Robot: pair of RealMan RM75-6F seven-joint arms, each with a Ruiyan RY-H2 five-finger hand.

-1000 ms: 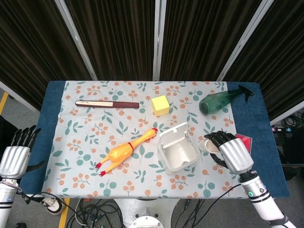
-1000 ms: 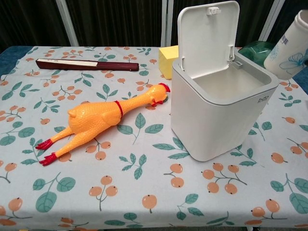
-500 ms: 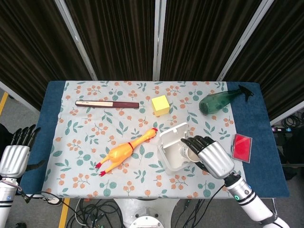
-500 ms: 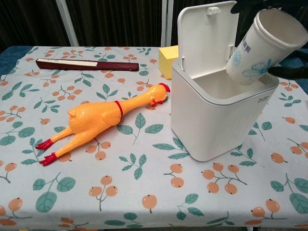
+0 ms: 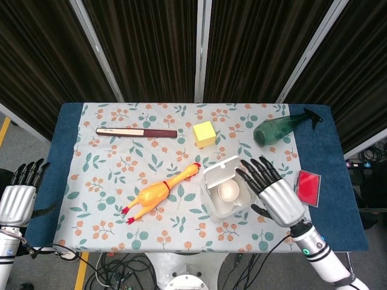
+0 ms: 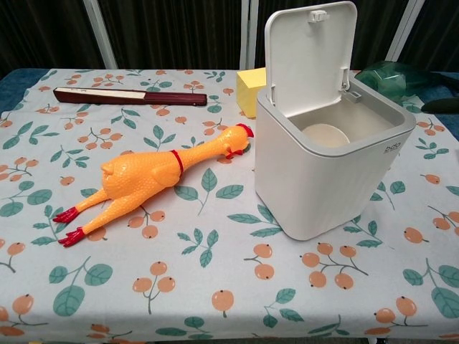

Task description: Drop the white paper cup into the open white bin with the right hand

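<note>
We see the white paper cup (image 5: 228,191) lying inside the open white plastic bin (image 5: 211,205), its lid (image 6: 308,43) standing upright at the back. Our right hand (image 5: 275,196) hovers just right of the bin, fingers spread and holding nothing. A yellow rubber chicken (image 5: 158,191) lies left of the bin, a yellow cube (image 5: 204,133) behind it, a green spray bottle (image 5: 283,128) behind and to its right. Our left hand (image 5: 19,193) stays well left of the bin, off the cloth, fingers apart.
</note>
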